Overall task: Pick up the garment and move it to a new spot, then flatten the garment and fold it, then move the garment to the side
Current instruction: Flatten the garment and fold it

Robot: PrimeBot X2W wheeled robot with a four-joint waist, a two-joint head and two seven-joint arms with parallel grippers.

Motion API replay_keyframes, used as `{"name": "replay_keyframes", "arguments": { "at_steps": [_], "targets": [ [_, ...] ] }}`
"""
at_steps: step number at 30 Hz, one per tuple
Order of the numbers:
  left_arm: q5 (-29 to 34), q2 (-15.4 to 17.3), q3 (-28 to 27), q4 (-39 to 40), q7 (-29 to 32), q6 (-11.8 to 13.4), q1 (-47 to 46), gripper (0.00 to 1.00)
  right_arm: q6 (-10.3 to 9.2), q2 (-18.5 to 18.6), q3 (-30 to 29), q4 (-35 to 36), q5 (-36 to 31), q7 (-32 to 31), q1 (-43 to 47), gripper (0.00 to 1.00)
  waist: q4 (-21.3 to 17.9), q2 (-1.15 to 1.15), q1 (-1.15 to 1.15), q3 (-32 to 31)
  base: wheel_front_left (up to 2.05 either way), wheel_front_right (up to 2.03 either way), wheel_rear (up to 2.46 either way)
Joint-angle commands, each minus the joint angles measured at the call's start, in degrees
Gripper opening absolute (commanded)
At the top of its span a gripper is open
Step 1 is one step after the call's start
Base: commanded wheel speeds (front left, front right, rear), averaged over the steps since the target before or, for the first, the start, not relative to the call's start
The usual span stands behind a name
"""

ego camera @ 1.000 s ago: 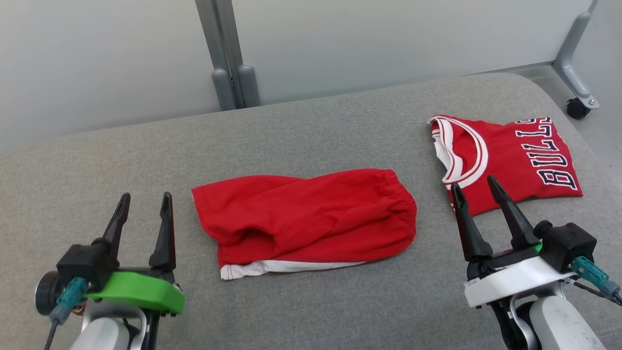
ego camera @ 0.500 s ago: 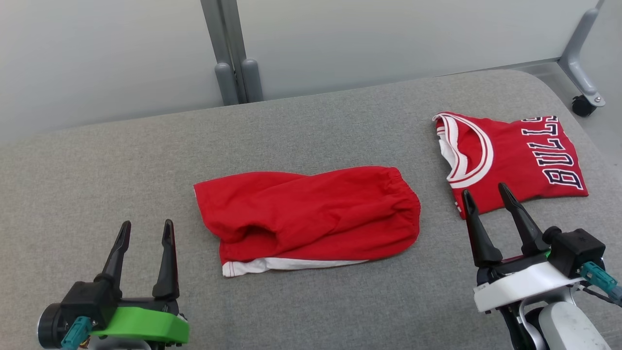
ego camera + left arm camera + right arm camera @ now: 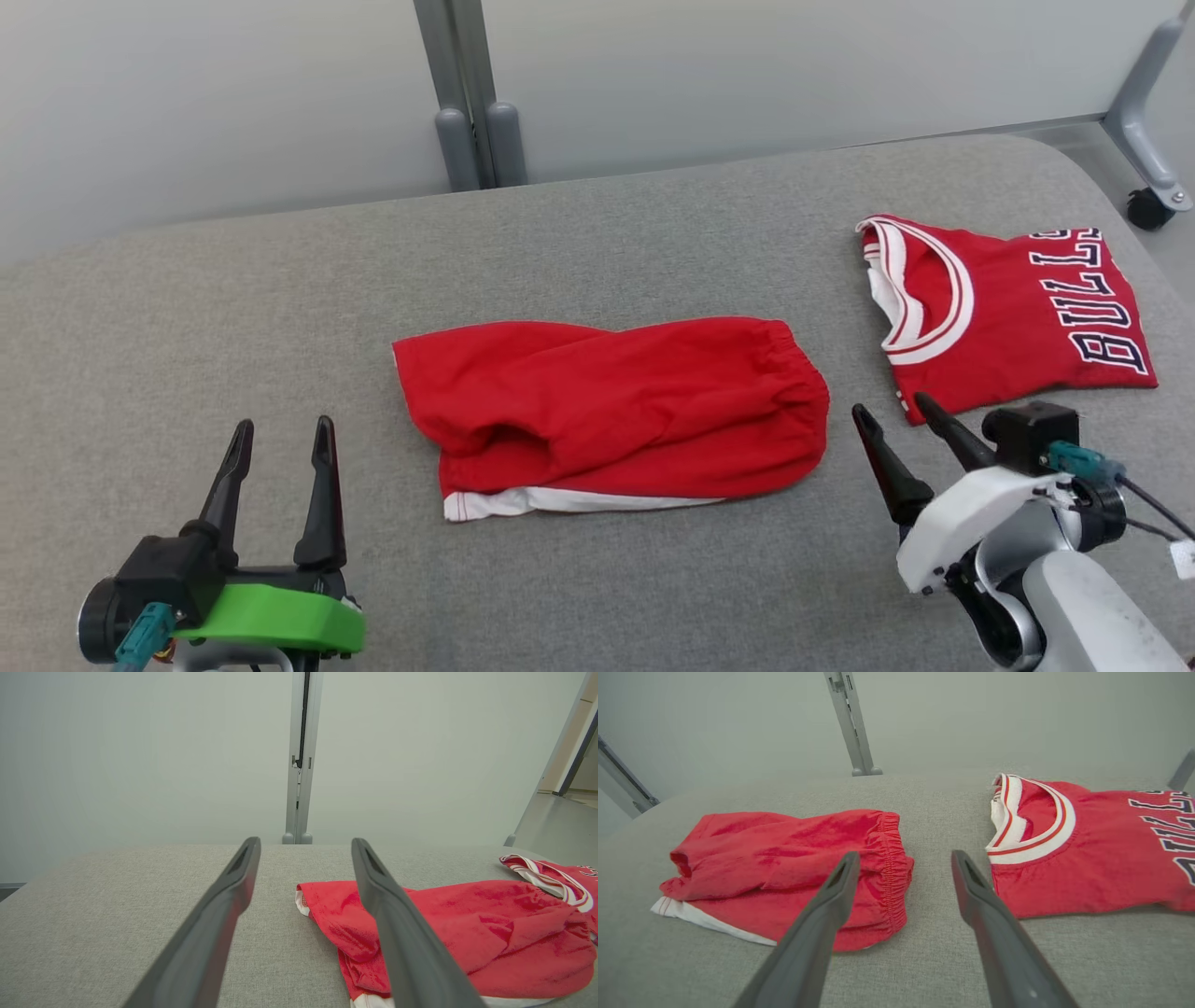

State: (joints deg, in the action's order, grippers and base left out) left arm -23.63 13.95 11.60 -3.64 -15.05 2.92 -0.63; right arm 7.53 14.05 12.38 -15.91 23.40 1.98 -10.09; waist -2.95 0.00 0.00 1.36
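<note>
Both the left gripper (image 3: 285,425) and the right gripper (image 3: 889,403) stand wide open, holding nothing. The shorts (image 3: 616,411) lie mid-worktop (image 3: 280,280), long axis left to right. Their waistband end is just beside the right gripper, the nearer arm, with the jersey (image 3: 1008,317) farther right.

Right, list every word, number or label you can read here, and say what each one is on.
"BULL", then a last letter half lost at the fold, likely S: dark, white-edged capitals running sideways on the red jersey.
White tag, low at the head view's right edge: too small to read.
Shorts: no text.
</note>
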Motion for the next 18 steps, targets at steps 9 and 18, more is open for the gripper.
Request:
{"name": "replay_keyframes", "arguments": {
  "at_steps": [9,18],
  "targets": [
    [1.1,-0.7,0.4,-1.6,-0.1,-1.2,-2.4,1.0,-0.05,0.4,-0.2,-8.1,3.3,-15.7,-7.1,1.0,5.0,0.0,0.0,2.3,0.0,0.0,0.0],
    [1.0,-0.9,0.3,-3.5,-0.1,-1.8,-4.5,1.0,-0.05,-0.1,-1.8,-10.6,3.4,-17.1,-8.2,0.78,7.8,0.0,0.0,4.6,0.0,0.0,0.0]
  ]
}}
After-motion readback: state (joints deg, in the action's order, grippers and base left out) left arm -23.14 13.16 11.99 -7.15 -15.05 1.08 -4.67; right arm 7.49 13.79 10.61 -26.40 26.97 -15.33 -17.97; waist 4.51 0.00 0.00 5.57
